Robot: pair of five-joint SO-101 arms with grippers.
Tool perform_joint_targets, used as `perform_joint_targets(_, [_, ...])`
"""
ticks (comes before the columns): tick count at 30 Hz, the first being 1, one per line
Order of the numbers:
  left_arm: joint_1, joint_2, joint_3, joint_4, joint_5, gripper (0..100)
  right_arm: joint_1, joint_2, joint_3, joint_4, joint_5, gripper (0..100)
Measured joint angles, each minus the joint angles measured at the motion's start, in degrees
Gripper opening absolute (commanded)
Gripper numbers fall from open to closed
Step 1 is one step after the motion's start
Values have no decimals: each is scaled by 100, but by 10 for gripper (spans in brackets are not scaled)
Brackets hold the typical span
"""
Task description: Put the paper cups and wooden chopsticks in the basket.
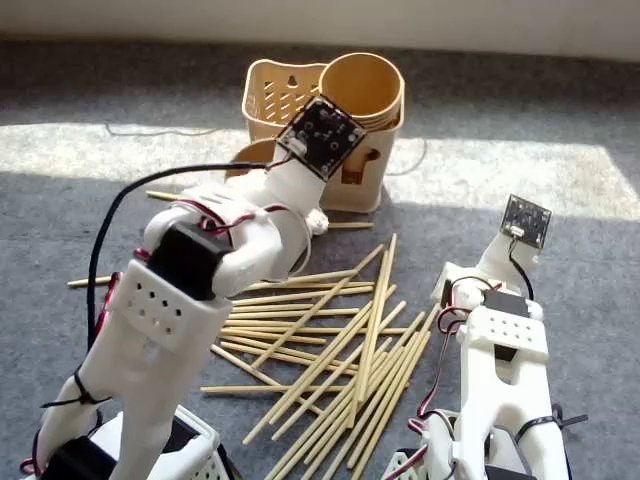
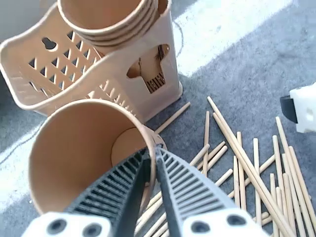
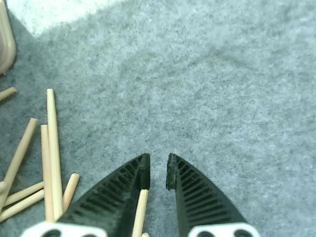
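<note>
My left gripper (image 2: 150,157) is shut on the rim of a brown paper cup (image 2: 81,153), one finger inside and one outside. The cup (image 1: 252,155) hangs tilted just in front of the beige basket (image 2: 59,74), near its perforated wall. A stack of paper cups (image 1: 362,88) stands inside the basket (image 1: 275,95). Several wooden chopsticks (image 1: 335,340) lie scattered on the grey carpet between the arms. My right gripper (image 3: 157,165) hovers low over bare carpet, slightly open with nothing between its fingers; one chopstick (image 3: 139,212) lies under one finger.
The right arm (image 1: 505,320) stands right of the chopstick pile, and its white body (image 2: 302,106) shows beyond the sticks. A thin cable (image 1: 150,130) lies on the carpet left of the basket. Bare carpet (image 3: 222,89) stretches ahead of the right gripper.
</note>
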Motion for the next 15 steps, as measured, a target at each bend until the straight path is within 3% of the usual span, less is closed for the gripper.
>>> perform_joint_targets(6, [0, -9, -1011, -9, -18, 30, 0, 0, 0, 0, 0, 67])
perform_joint_targets(15, [97, -9, -809, -1591, -193, 24, 0, 0, 0, -413, 0, 67])
